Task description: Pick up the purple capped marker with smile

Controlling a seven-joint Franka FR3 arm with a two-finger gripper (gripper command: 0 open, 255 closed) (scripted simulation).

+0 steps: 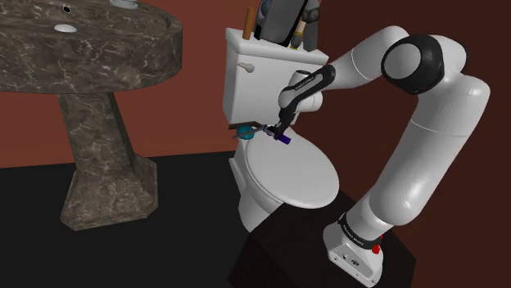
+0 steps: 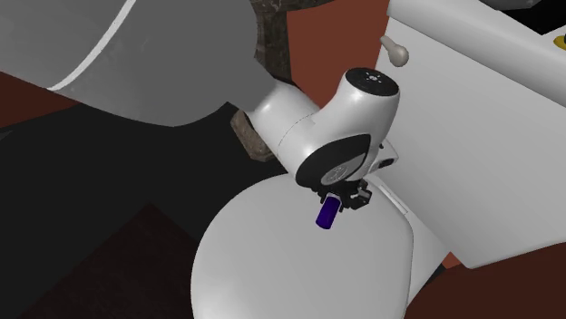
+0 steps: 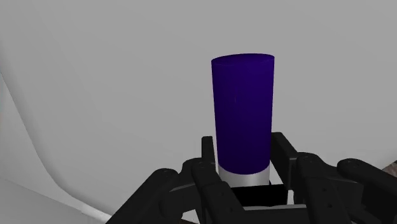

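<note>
Shoulder view, toilet: glossy white, with a rounded oval lid (image 1: 287,173) shut flat and a boxy tank (image 1: 260,72) behind it.
Shoulder view, sink: the pedestal sink (image 1: 86,49) looks like dark veined marble and is cut off at the top and left edges.
Shoulder view, marker: the marker (image 1: 283,140) is a tiny purple stub poking out of the claw (image 1: 278,131), just over the back of the lid.
Shoulder view, axis: it's slanted, with the cap end down and toward this view's right.
Shoulder view, hard to tell: there's a small teal thing (image 1: 243,131) beside the claw, too small to name.
Second exterior view, marker: the purple cap (image 2: 327,213) is a smooth cylinder hanging below the claw (image 2: 350,198), over the lid (image 2: 272,267).
Second exterior view, axis: it's close to upright, cap end down and a bit to this view's left.
Second exterior view, hidden: the wrist covers the barrel, and I can't tell if the cap tip touches the lid.
Wrist view, marker: the matte deep purple cap (image 3: 242,114) has a flat round end and a pale band at its base.
Wrist view, claw: the black fingers (image 3: 208,156) of the claw (image 3: 244,153) are clamped on the marker from both sides at that band.
Wrist view, axis: it runs straight out along the claw, cap end pointing away from the hand.
Wrist view, hidden: the rest of the barrel sits down between the fingers, so any print on it can't be seen.
</note>
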